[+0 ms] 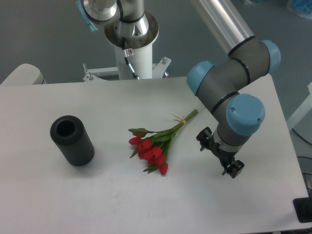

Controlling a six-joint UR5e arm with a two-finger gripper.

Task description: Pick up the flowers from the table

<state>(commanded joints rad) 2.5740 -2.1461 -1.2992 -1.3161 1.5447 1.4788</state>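
The flowers (152,146) lie on the white table (112,195) near its middle. Their red blooms point to the front left, and the thin green stems (185,119) run back to the right. My gripper (220,154) hangs over the table to the right of the flowers, apart from them and pointing down. Its two black fingers (204,138) stand spread wide, so it is open with nothing between them. The grey and blue wrist hides the upper part of the gripper.
A black cylinder (72,140) with an open top stands on the left of the table. The arm's white base column (131,48) rises behind the table's back edge. The table's right edge (287,146) runs close to the gripper.
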